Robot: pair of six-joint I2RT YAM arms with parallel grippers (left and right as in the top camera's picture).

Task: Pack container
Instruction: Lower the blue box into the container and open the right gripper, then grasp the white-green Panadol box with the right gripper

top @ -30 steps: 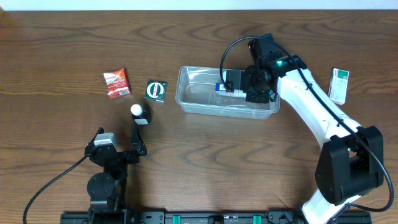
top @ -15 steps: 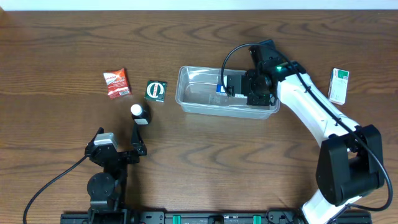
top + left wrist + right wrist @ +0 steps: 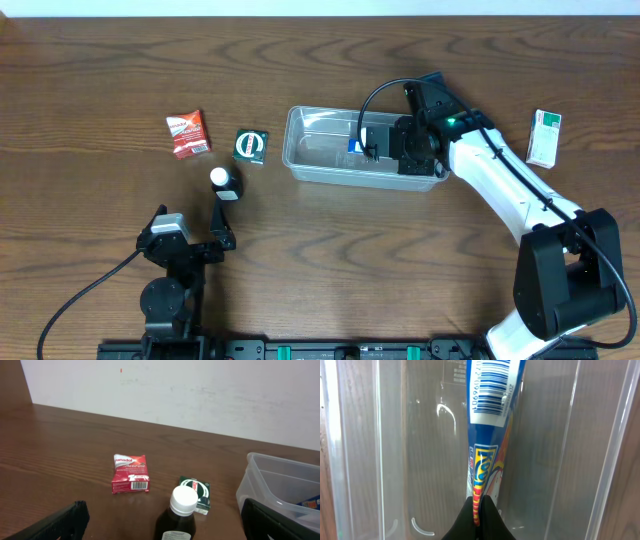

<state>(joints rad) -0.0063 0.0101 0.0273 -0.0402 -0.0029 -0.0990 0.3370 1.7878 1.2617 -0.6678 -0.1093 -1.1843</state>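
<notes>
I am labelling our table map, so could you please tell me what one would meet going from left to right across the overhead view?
red packet → green box → container → white and green box

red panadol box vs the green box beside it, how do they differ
The red Panadol box is red with a white band; the green box is dark green with a round white mark. The red box looks bigger than the green box from overhead. The green box lies nearer the container; the red box farther off. Both lie flat on the table, outside the container.
</notes>
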